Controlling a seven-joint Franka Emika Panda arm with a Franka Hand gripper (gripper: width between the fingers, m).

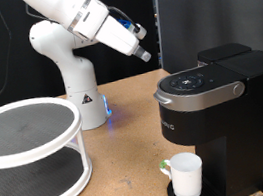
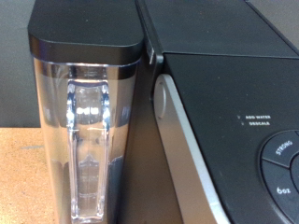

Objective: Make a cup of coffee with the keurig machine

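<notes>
The counter (image 1: 123, 170) is a brown board surface with a dark backdrop behind it. On it, at the exterior view's right, stands the keurig machine (image 1: 220, 113). Its lid is down and flat.

You find the cup (image 1: 186, 175) already set on the drip tray under the brew head, at the machine's front, upright, with something green touching its side toward the exterior view's left. Placing the cup therefore appears complete. No coffee stream shows, and the cup's contents cannot be seen from here, so treat brewing as not confirmed.

A white two-tier round rack (image 1: 30, 156) sits well apart at the exterior view's left, beside the arm base (image 1: 76, 82).

The hand (image 1: 143, 55) hangs in the air above the machine, just off its top panel toward the exterior view's left, touching nothing. You cannot tell how wide its fingers stand; they do not show in the wrist view. No object is seen in it.

The wrist view looks down on the machine's top, showing the clear water tank (image 2: 86, 140) and the edge of the button panel (image 2: 280, 173).
</notes>
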